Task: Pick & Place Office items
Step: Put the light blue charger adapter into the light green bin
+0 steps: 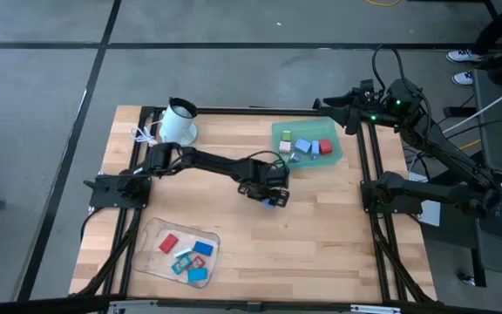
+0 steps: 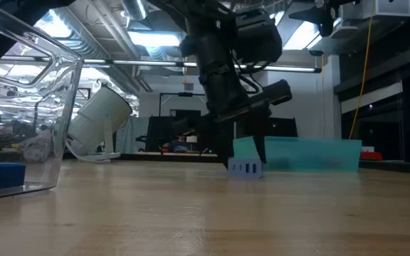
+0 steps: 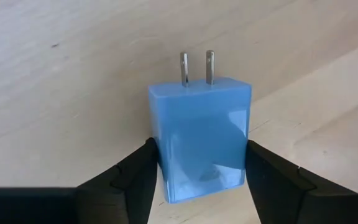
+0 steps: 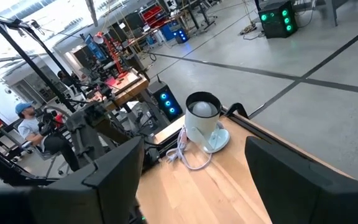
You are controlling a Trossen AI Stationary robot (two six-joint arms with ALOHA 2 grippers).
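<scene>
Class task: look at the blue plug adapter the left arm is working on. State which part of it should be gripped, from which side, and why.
Grip the blue plug adapter across its two flat side faces, coming from the end opposite the prongs. Those faces are parallel and smooth, and the metal prongs stay clear. The left gripper already brackets it that way, fingers against both sides.

A light wooden table (image 1: 321, 227) stood on a grey floor. Near its far left corner, a white desk lamp with a round shade sat on its pale base (image 4: 219, 140), and a white coiled cord (image 1: 141, 134) lay just beside it. A teal tray (image 1: 336, 150) rested toward the far right side. A clear plastic container (image 1: 157, 234) sat near the front left. Beyond the table, a seated person (image 4: 33, 127) wore a blue cap.
</scene>
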